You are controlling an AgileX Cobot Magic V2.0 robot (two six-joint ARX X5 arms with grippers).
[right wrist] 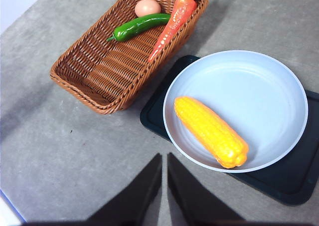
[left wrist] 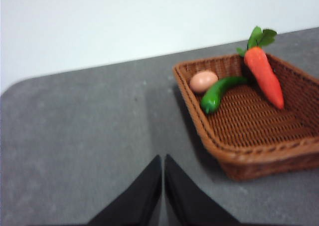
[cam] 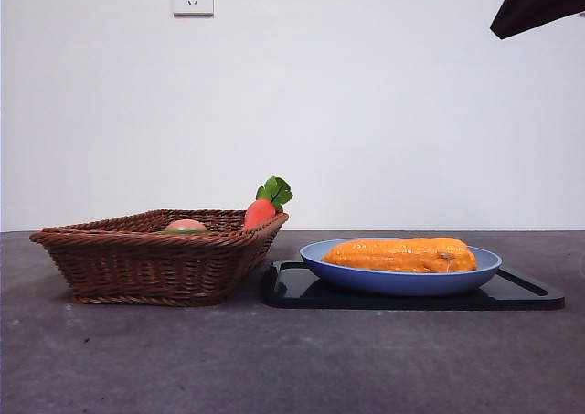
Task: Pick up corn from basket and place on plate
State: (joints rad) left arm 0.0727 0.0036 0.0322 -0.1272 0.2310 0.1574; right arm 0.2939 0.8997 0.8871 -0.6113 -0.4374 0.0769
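Both grippers hang empty above the table with their jaws pressed together. The right gripper [right wrist: 164,158] shows at the lower middle of the right wrist view, over bare grey table [right wrist: 75,151], near the edge of the plate [right wrist: 279,81] but clear of it. The left gripper [left wrist: 163,160] sits at the lower middle of the left wrist view, also over bare table, near the basket [left wrist: 259,151] and touching nothing.

In the front view one dark arm tip [cam: 535,3] pokes in at the upper right corner; it is the right gripper's.

The corn [right wrist: 211,131] lies on its side inside the blue plate, toward the plate's near rim in the right wrist view, slanting from centre to lower right. In the front view it rests along the plate right of centre. The plate stands on a black tray [right wrist: 299,181], which lies just beside the basket.

The basket holds a carrot [right wrist: 172,26] leaning against one side wall with its green leaves over the rim, a green pepper [right wrist: 139,26] and a small peach-coloured egg-like item [right wrist: 147,7] at the far end.
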